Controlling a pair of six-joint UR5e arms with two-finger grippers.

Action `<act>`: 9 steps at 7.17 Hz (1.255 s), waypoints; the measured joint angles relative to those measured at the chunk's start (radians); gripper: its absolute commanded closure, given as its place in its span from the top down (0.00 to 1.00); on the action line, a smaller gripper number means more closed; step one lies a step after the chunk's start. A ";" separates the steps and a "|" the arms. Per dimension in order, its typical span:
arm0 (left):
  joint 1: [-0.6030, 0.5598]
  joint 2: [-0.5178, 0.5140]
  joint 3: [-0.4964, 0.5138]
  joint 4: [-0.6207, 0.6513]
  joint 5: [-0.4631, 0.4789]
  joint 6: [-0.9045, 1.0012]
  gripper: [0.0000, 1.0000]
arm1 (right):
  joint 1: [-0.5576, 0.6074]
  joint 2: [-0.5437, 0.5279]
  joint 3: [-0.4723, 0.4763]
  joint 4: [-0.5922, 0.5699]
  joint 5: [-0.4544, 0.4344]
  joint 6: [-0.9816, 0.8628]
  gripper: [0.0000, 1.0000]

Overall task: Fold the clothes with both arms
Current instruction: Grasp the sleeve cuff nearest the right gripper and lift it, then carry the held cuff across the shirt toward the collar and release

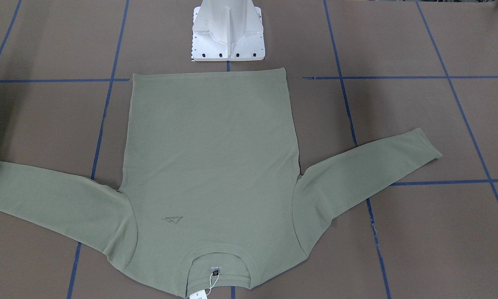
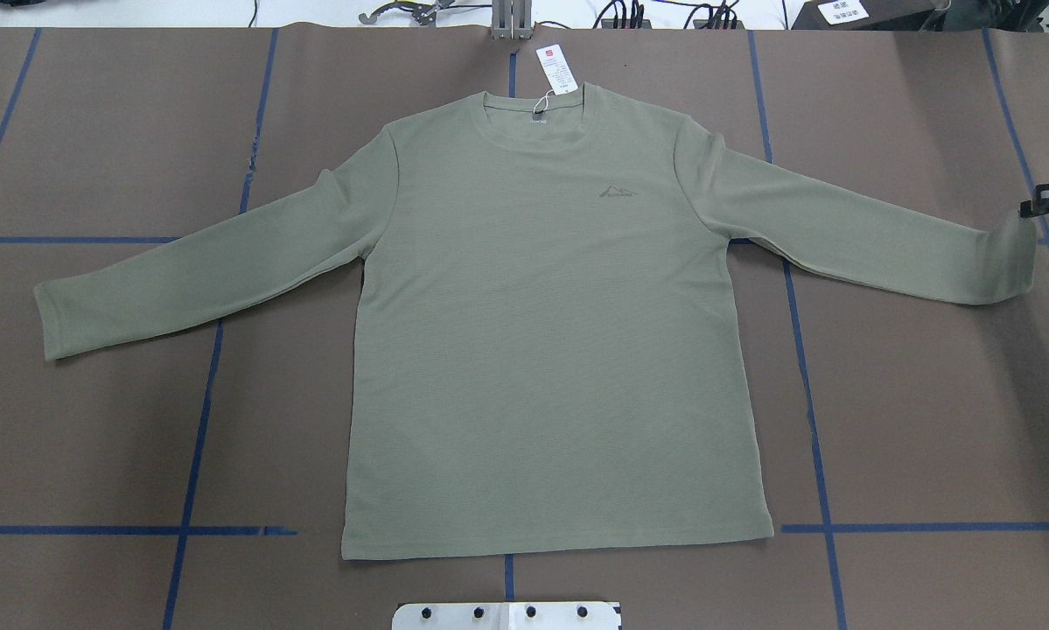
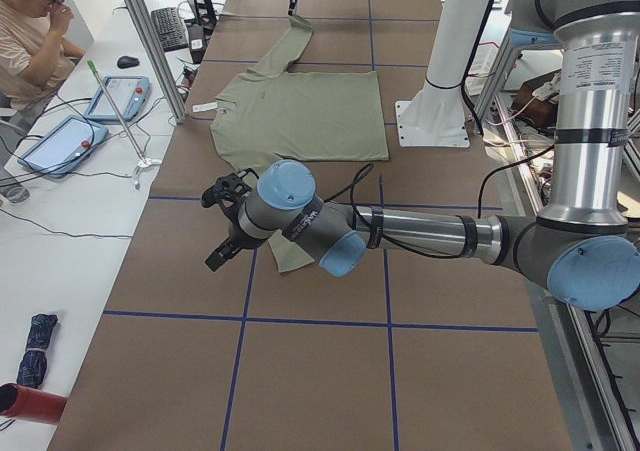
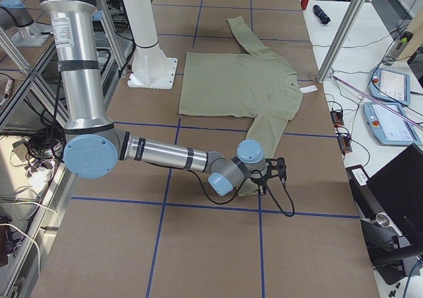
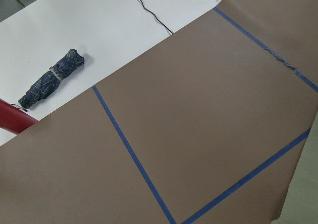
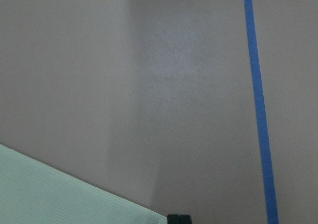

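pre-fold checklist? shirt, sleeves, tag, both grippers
1. Shirt flat on the table, logo side up: ok.
2. Left-side sleeve and right-side sleeve spread out, unfolded: ok.
3. Hang tag lying past the collar, off the body: ok.
4. Right gripper at the right cuff: ok. Grip on it: ok.
5. Left gripper on the left cuff: not ok, it is off to the side.
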 measured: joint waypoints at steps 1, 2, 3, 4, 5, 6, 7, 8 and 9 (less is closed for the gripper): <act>0.000 0.000 0.002 0.000 0.000 0.000 1.00 | 0.000 0.002 0.117 -0.141 -0.028 0.025 0.00; 0.000 0.000 0.004 0.001 0.000 0.000 1.00 | -0.013 0.010 0.247 -0.293 -0.060 0.079 0.00; 0.000 0.000 0.006 0.001 0.000 -0.001 1.00 | -0.052 0.034 0.368 -0.439 -0.100 0.157 0.00; 0.001 -0.001 0.007 0.001 0.000 -0.003 1.00 | -0.123 0.097 0.458 -0.583 -0.173 0.276 0.00; 0.001 -0.001 0.008 0.001 0.000 -0.005 1.00 | -0.233 0.209 0.502 -0.737 -0.285 0.431 0.00; 0.001 -0.001 0.009 0.002 0.001 -0.007 1.00 | -0.349 0.371 0.484 -0.895 -0.406 0.597 0.00; 0.001 -0.001 0.011 0.002 0.001 -0.008 1.00 | -0.432 0.548 0.412 -1.006 -0.497 0.739 0.00; 0.000 -0.001 0.012 0.003 0.001 -0.009 1.00 | -0.487 0.707 0.305 -1.060 -0.569 0.838 0.00; 0.000 -0.001 0.013 0.003 0.001 -0.010 1.00 | -0.529 0.853 0.168 -1.075 -0.638 0.900 0.00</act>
